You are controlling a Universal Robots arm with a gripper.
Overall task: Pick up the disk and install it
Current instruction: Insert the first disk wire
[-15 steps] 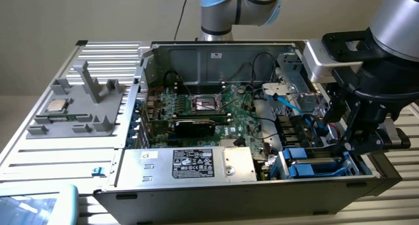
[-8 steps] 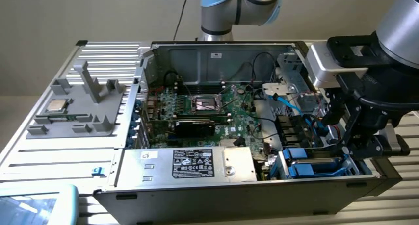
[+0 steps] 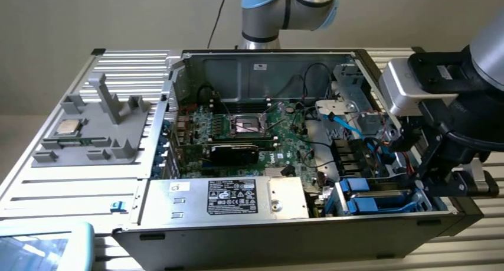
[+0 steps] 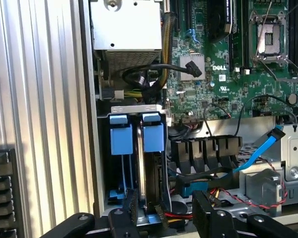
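the disk [image 4: 150, 168] stands on edge in the drive bay [image 4: 136, 108], just beyond the wide-open jaws, in line with their gap. probably rigid, fairly heavy, shock-sensitive; grip its flat sides squarely, near the blue frame.

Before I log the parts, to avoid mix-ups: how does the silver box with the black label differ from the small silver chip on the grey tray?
The silver box is large; the chip is small. The box sits inside the computer case; the chip lies outside on the grey tray, at the exterior view's left. The box bears a black label; the chip shows none. Both are silver.
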